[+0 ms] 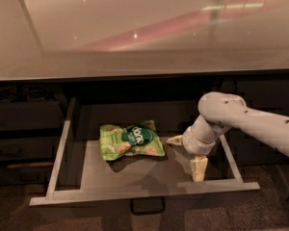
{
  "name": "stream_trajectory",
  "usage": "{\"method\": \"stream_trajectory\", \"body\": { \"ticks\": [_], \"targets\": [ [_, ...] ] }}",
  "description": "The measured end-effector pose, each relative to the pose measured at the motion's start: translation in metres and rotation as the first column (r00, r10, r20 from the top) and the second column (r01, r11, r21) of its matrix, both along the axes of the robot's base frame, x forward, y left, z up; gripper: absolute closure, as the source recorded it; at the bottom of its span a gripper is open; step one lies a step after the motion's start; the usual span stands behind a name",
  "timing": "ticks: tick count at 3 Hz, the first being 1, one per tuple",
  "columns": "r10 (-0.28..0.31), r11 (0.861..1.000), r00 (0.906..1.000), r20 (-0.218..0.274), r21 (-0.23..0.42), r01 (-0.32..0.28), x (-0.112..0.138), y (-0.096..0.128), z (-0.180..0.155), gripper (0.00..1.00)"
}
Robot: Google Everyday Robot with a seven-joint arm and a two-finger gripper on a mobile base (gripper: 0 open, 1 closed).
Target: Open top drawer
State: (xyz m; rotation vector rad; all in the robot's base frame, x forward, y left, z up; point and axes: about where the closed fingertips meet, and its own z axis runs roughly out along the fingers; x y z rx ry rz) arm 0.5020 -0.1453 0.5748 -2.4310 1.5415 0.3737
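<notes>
— Progress on the top drawer (144,194)?
— Pulled well out from under the countertop (135,28), with the tray floor open to view almost to the back edge. By that showing, done or as good as done.
— Anything left?
— Perhaps a last bit of travel, hard to judge. Otherwise only getting the gripper (183,160) clear.
— Gripper on the handle?
— No. Off the small loop handle (147,207) at the middle of the front edge. Down inside the tray instead, near the right front corner, close to the right wall.
— Fingers?
— Spread wide, one pointing toward the left wall, the other down toward the tray floor. Pinching nothing. Touching the floor or not: cannot tell.
— Contents?
— One green snack bag (130,141), lying flat about mid-tray, nearer the back edge, just apart from the left-pointing finger.
— Any writing?
— White letters on a dark round patch at the bag's centre, not legible. No brand to name, and nothing readable elsewhere.
— Around it?
— Narrower dark drawer fronts (19,150) to the left, shut. White arm (250,124) reaching in over the right wall.
</notes>
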Motion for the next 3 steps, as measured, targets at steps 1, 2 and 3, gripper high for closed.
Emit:
{"method": "stream_trajectory", "body": {
  "ticks": [1, 2, 3],
  "targets": [
    [0.033, 0.999, 0.9979, 0.056, 0.004, -0.034, -0.014, 0.011, 0.03, 0.0],
    [0.063, 0.998, 0.9889, 0.134, 0.001, -0.064, -0.03, 0.022, 0.072, 0.0],
    [0.063, 0.998, 0.9889, 0.134, 0.001, -0.064, -0.03, 0.022, 0.072, 0.0]
  ]
}}
